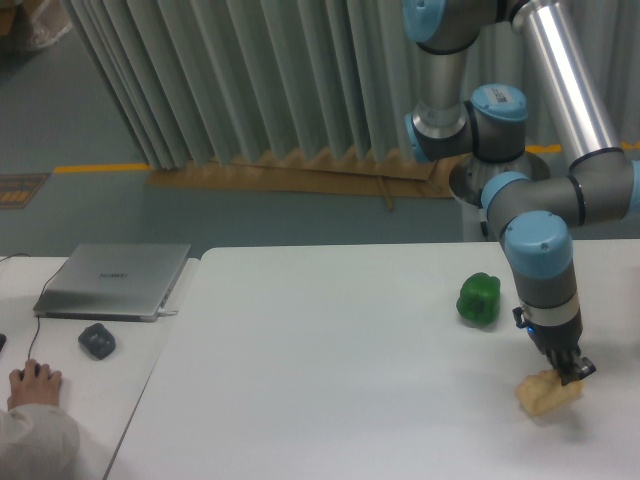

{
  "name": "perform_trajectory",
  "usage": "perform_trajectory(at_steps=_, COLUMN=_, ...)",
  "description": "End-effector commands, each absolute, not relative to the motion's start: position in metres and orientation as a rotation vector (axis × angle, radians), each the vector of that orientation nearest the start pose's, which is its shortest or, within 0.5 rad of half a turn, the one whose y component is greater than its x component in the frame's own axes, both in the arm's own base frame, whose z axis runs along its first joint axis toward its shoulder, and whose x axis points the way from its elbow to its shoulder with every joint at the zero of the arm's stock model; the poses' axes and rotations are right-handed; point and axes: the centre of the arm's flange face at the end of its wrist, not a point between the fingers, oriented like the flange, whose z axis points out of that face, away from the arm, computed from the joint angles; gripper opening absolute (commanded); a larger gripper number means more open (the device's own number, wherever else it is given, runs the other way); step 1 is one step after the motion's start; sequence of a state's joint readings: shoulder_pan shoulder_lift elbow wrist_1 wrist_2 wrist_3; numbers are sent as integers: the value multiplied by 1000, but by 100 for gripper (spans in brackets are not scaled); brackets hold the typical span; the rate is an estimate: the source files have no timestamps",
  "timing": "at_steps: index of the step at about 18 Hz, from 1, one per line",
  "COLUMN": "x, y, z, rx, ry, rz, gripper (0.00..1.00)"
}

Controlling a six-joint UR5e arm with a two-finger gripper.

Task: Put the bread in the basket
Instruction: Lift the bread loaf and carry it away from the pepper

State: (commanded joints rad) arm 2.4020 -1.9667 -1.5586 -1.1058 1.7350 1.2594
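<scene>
Low at the right end of the white table (330, 400): bread (545, 393), golden-tan, lying directly under the gripper (567, 374). Dark fingers pressed against the loaf's upper right edge, seemingly clamped on it, though whether lifted or resting on the surface cannot be told. Up and to the left, near but apart, a glossy green pepper (479, 298). Far left, on a neighbouring desk: a closed silver laptop (113, 281), a dark mouse (97, 340), and a person's hand (35, 383) at the edge.
</scene>
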Motion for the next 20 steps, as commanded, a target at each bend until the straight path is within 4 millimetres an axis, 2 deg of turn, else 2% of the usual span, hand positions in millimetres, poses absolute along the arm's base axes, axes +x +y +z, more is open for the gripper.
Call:
perform_trajectory(at_steps=3, x=-406, y=491, z=334, rx=-3175, ry=668, rz=216, gripper=14)
perform_trajectory(at_steps=4, x=-414, y=478, z=347, rx=-3166, ry=716, rz=222, gripper=14)
perform_trajectory(at_steps=6, x=-428, y=462, z=352, rx=-3152, ry=815, rz=213, gripper=14)
perform_trajectory(at_steps=8, x=-451, y=431, z=364, rx=-3120, ry=969, rz=192, gripper=14)
perform_trajectory(at_steps=11, x=-469, y=400, z=377, rx=-3085, ry=1049, rz=171, gripper=14)
perform_trajectory(at_steps=12, x=-473, y=395, z=377, rx=-3074, ry=1090, rz=164, gripper=14)
perform_trajectory(at_steps=17, x=-512, y=341, z=377, rx=-2975, ry=1372, rz=119, gripper=14)
perform_trajectory(at_steps=20, x=-533, y=311, z=379, rx=-2942, ry=1387, rz=112, gripper=14)
